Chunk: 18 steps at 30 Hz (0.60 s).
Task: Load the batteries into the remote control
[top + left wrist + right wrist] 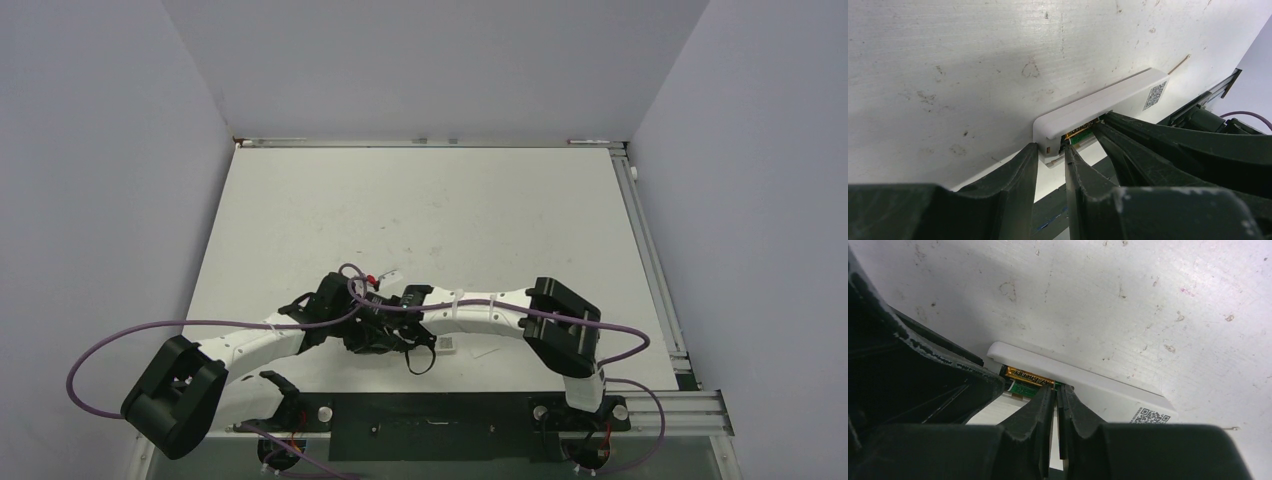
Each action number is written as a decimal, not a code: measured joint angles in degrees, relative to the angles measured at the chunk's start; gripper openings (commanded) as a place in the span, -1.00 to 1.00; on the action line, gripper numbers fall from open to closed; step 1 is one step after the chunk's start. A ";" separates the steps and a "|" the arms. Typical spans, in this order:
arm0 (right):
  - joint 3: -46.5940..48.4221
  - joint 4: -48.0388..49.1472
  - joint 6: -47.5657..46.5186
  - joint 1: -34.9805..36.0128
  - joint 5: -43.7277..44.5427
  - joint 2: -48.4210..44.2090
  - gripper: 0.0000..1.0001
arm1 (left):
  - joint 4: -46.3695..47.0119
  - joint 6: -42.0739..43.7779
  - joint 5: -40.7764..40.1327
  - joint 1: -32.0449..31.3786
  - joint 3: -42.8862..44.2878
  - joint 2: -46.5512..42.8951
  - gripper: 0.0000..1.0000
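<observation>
One gold-orange battery [1028,375] lay in the recess of the remote control [1098,385], flat on the desk [1128,300]. Left fingers [1020,172] sat slightly open at the remote's end; right fingers [1040,405], pressed together, pointed at the battery.

Partly hidden: battery [1028,375] and remote [1098,386]
The right gripper [1056,390] covers one battery end; overhead, the remote is mostly masked.

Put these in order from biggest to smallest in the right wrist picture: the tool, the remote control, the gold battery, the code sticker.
1. right tool, though it only looks huge by being nearest the camera.
2. remote control.
3. gold battery and code sticker look about alike; the battery is partly hidden, so no ranking.
</observation>
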 measured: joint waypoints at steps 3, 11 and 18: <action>2.08 -2.23 -0.15 0.59 1.27 1.38 -0.83 | 0.00 -0.04 0.07 0.02 0.00 0.00 -0.50; 5.33 -5.92 0.04 1.01 2.38 3.30 -0.83 | -0.72 -0.11 0.39 0.07 -0.02 -0.52 -0.33; 6.71 -7.13 0.35 1.20 3.67 3.91 -0.82 | -3.10 0.00 0.35 0.28 -0.02 -2.38 -0.29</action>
